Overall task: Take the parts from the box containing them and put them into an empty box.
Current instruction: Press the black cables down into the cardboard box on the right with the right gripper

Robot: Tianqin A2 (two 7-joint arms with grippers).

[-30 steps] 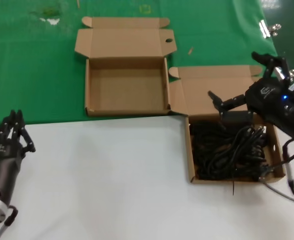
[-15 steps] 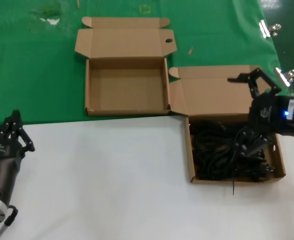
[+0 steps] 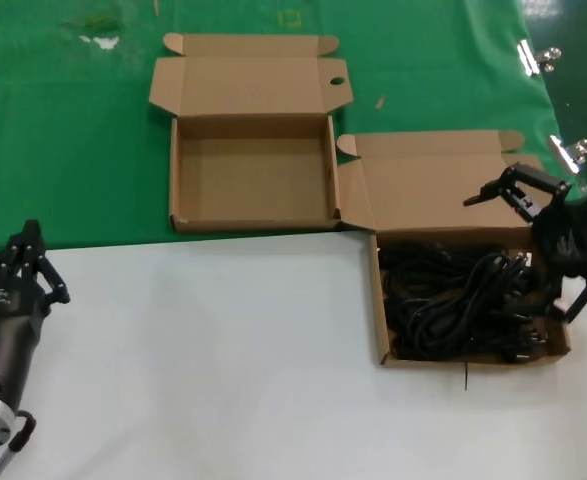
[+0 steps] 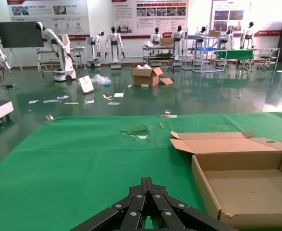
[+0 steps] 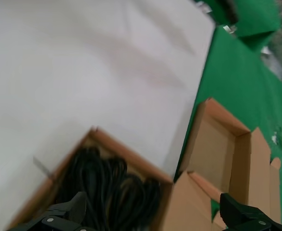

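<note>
Right end effector (image 3: 538, 245) fingers spread wide above the cable-filled box (image 3: 378, 300), black cables (image 3: 453, 305) inside, empty box (image 3: 253, 175) beside it, left end effector (image 3: 28, 262) fingers together, well apart from it.

No text, brand or number can be read anywhere: the wall posters (image 4: 47, 9) far beyond the left gripper's (image 4: 148, 185) closed jaws carry print too small to make out, as does the small pale mark on that gripper's body in the head view.
</note>
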